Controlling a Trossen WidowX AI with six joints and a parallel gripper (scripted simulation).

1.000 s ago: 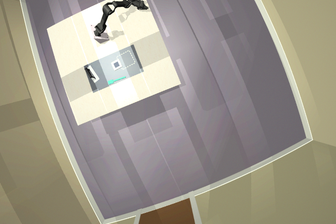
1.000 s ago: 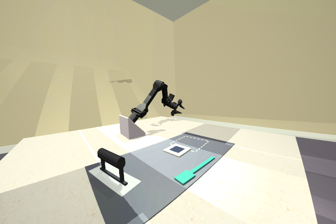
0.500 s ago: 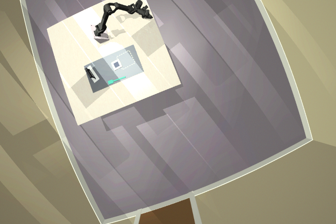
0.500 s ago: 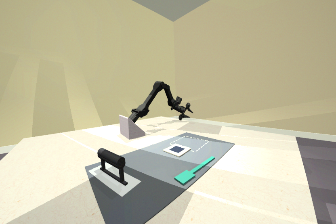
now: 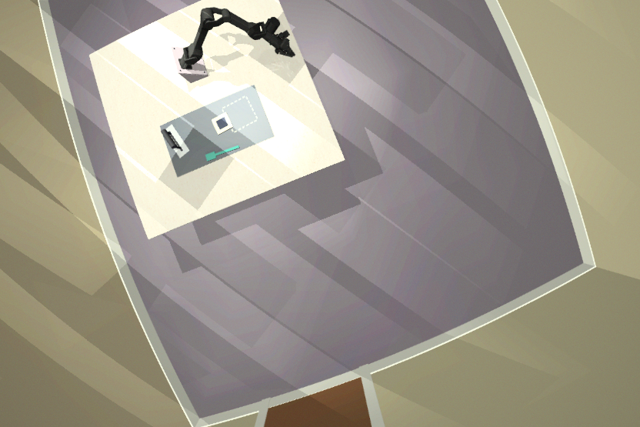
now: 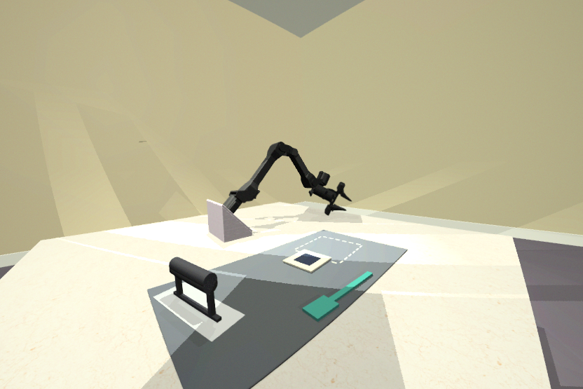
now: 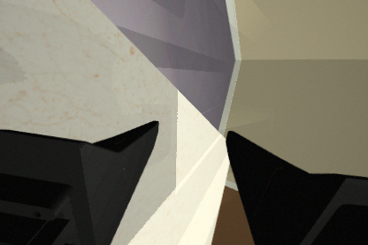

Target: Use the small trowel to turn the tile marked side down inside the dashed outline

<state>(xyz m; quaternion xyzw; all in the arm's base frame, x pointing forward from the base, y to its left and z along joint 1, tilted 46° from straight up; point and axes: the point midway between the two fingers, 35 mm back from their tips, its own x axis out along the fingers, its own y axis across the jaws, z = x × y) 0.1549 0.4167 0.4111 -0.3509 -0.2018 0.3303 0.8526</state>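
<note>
My gripper [image 5: 293,55] [image 6: 348,205] [image 7: 192,131] is open and empty, in the air above the table's right part in the top view, well away from the mat [image 5: 260,131] [image 6: 263,323]. The cream tile [image 5: 221,123] [image 6: 307,259] lies flat, its dark blue square up, beside the dashed outline [image 5: 246,97] [image 6: 361,245] and touching or slightly overlapping its near corner. A trowel-like tool [image 5: 171,138] [image 6: 193,273], with a raised black handle over a pale flat plate, stands at the mat's left end. A teal flat tool [image 5: 210,156] [image 6: 321,308] with a square blade and thin handle lies along the mat's front edge.
The arm's pinkish base wedge [image 5: 194,73] [image 6: 221,222] stands on the pale table [image 5: 155,205] [image 6: 94,328], behind the mat. The wrist view shows the table's edge and the floor [image 7: 190,49] beyond the fingers. Shadows cross the mat and the table.
</note>
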